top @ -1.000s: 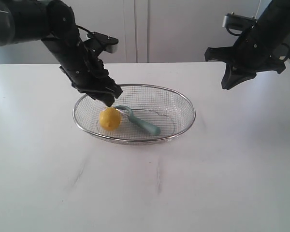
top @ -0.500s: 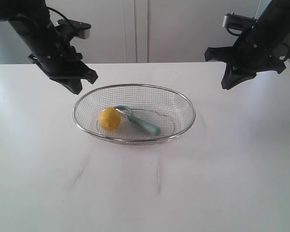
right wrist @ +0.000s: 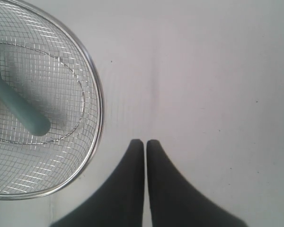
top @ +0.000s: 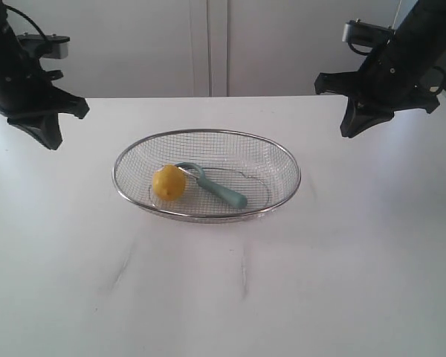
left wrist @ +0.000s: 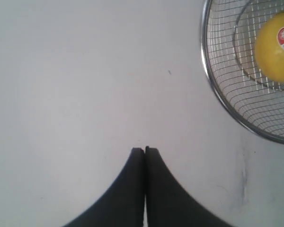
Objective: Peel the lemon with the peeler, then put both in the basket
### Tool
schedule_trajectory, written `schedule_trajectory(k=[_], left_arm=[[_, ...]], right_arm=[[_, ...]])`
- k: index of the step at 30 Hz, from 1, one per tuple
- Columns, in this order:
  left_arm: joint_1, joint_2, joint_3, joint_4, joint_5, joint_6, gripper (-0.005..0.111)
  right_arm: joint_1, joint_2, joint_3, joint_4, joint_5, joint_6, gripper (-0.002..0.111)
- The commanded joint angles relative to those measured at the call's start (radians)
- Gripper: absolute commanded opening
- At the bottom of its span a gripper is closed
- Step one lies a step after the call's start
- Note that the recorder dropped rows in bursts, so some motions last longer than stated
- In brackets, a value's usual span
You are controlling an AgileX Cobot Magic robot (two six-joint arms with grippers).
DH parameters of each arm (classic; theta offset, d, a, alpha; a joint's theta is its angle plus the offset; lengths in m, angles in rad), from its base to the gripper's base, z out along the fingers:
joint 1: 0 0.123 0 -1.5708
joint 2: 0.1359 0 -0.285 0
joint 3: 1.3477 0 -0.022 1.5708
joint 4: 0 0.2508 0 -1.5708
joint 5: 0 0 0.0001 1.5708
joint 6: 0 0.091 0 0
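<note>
The yellow lemon lies in the left half of the wire-mesh basket, its red-and-white sticker showing in the left wrist view on the lemon. Beside it in the basket rests the teal-handled peeler, its metal blade head next to the lemon; its handle shows in the right wrist view. My left gripper hangs shut and empty above the table, well left of the basket. My right gripper is shut and empty, raised to the right of the basket.
A white table carries everything, with faint scuff marks in front of the basket. White cabinet doors stand behind the table's far edge.
My left gripper has shut and swung from over the lemon in the basket away to the far left. The right arm, lemon and peeler have not moved.
</note>
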Motion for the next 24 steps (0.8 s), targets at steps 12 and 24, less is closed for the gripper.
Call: schedule_trajectory(k=[12,24], left_arm=[[0.016,-0.264,0.318,-0.006,-0.18,-0.01,0.0],[0.016,-0.463,0.436,-0.004,-0.194,0.038,0.0]], right_arm=[[-0.005,-0.012,-0.004,-0.002,-0.002,-0.001,0.003],[-0.005,-0.012,-0.004,-0.002,-0.002,-0.001,0.003]])
